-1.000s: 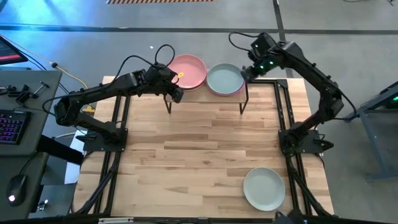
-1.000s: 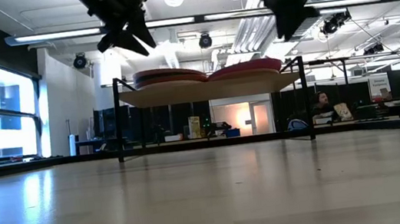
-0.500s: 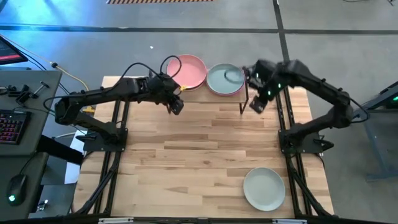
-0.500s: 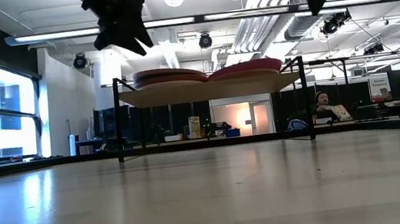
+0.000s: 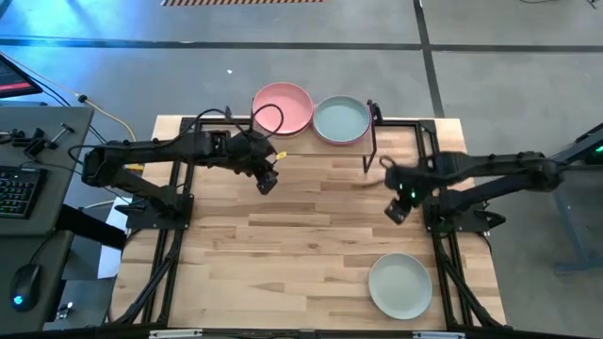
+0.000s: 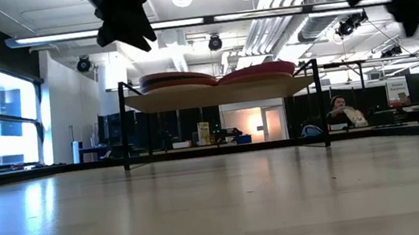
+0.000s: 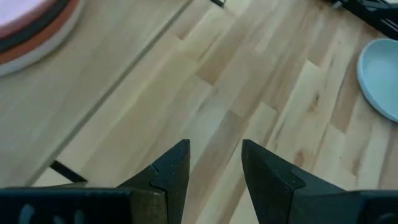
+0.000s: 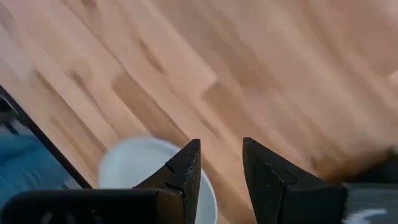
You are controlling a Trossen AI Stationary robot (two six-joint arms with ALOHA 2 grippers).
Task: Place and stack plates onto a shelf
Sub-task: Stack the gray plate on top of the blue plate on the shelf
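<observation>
The shelf [image 5: 303,141] stands at the table's far edge; its board [image 6: 214,94] carries two stacks of plates. A pink plate [image 5: 283,106] tops the left stack, a pale teal plate [image 5: 340,120] the right one. One more pale plate [image 5: 400,285] lies flat on the table near the right near corner. My left gripper [image 5: 267,179] is open and hovers just in front of the shelf's left end, above bare wood [image 7: 214,163]. My right gripper [image 5: 396,209] is open and hangs over the table's right side, between the shelf and the lone plate [image 8: 134,168].
The arms' black frames run along the table's left [image 5: 174,202] and right [image 5: 443,221] sides. Bare tabletop [image 5: 301,245] lies in front of the shelf. Beyond the table a person [image 6: 339,113] sits in the room.
My right gripper has drawn away from the pale teal plate on the shelf and swung toward the table's near edge along the right side, toward the lone plate. My left gripper has backed off a little from the shelf toward the near edge. The plates on the shelf have stayed put.
</observation>
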